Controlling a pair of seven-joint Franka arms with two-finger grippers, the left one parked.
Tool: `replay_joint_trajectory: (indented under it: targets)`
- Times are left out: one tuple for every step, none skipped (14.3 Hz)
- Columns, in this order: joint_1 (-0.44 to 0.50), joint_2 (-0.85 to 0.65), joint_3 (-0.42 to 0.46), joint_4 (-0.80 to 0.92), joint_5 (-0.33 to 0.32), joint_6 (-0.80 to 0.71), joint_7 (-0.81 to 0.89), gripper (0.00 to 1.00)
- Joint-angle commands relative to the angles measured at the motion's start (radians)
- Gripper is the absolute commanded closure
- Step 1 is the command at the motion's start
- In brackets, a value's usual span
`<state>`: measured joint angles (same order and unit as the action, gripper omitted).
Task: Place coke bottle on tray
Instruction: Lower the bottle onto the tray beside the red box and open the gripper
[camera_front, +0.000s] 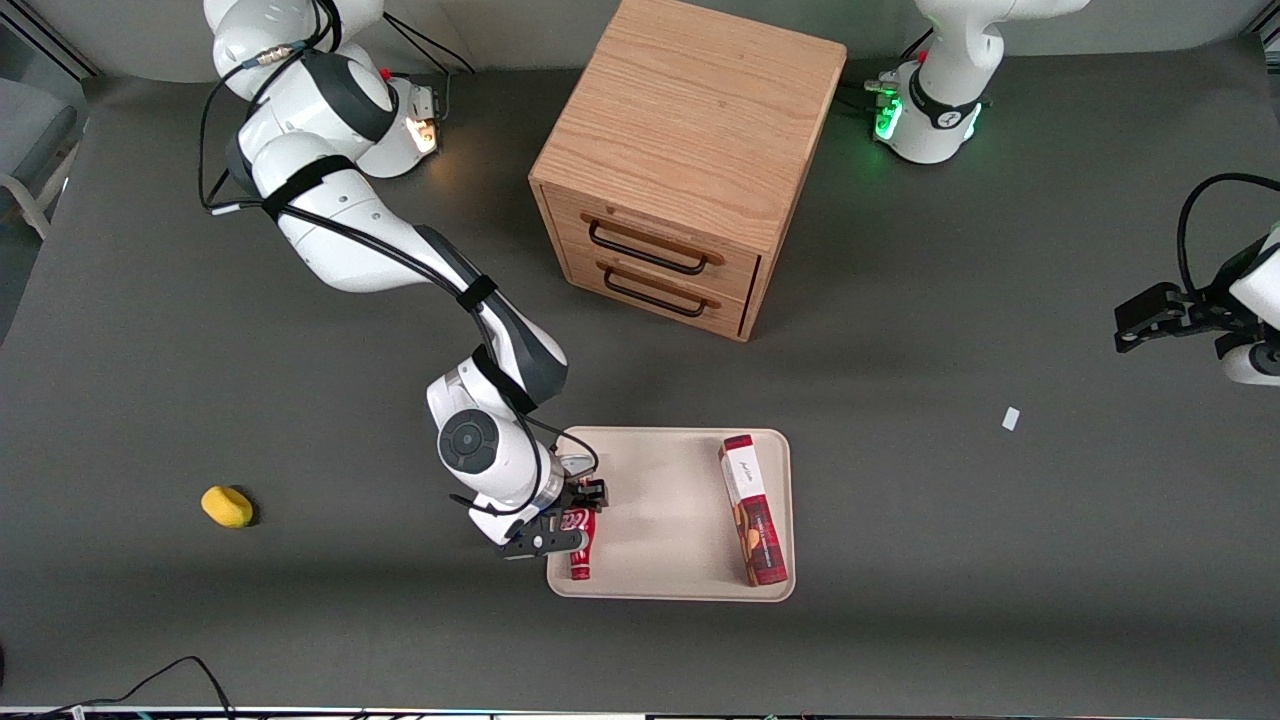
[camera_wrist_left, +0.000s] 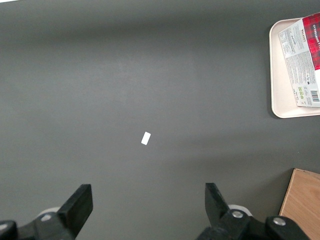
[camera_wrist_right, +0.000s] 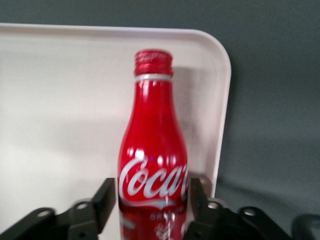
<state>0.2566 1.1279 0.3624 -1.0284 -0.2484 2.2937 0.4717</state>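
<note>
- Black fingers of the gripper (camera_wrist_right: 153, 200) sit either side of the coke bottle (camera_wrist_right: 153, 160) at its wide lower body, pads against the red wall, but the jaws are opening to release it; in the front view the gripper (camera_front: 565, 520) is in the lower middle of the frame, over the tray's edge toward the working arm's end.
- Lying lengthwise, the coke bottle (camera_front: 582, 545) rests on or just above the tray (camera_front: 665, 500) floor, close beside the raised rim, cap pointing toward the front camera.
- Risk, as I judge it: a round bottle on its side may roll once released, and so near the rim it could ride up or tip over the edge if the fingers drag it on opening.
- White script on the bottle reads "Coca", part of the Coca-Cola logo; smaller print beneath is unreadable.
- Farther along the tray lies a red-and-white biscuit box (camera_front: 752, 508), well apart from the bottle; its lettering is too small to read.
</note>
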Motion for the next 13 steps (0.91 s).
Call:
replay_joint_trajectory:
  targets:
    - [0.016,0.006,-0.014,0.008,-0.003,0.026,0.005,0.0]
    - [0.016,0.006,-0.014,0.008,-0.009,0.026,0.004,0.0]
    - [0.016,0.006,-0.016,0.007,-0.017,0.026,0.007,0.0]
    - [0.016,0.004,-0.016,0.007,-0.017,0.026,0.007,0.0]
    - [0.016,0.006,-0.016,0.007,-0.019,0.026,0.007,0.0]
    - [0.016,0.006,-0.016,0.007,-0.019,0.026,0.007,0.0]
    - [0.016,0.004,-0.016,0.007,-0.019,0.026,0.007,0.0]
    - [0.016,0.004,-0.016,0.007,-0.017,0.026,0.007,0.0]
    - [0.016,0.004,-0.016,0.007,-0.017,0.026,0.007,0.0]
    - [0.016,0.003,-0.016,0.007,-0.017,0.026,0.008,0.0]
    - [0.016,0.0,-0.016,0.007,-0.015,0.026,0.008,0.0]
    - [0.013,-0.01,-0.014,0.007,-0.015,0.026,0.01,0.0]
    - [0.003,-0.029,-0.013,0.007,-0.014,0.023,0.011,0.0]
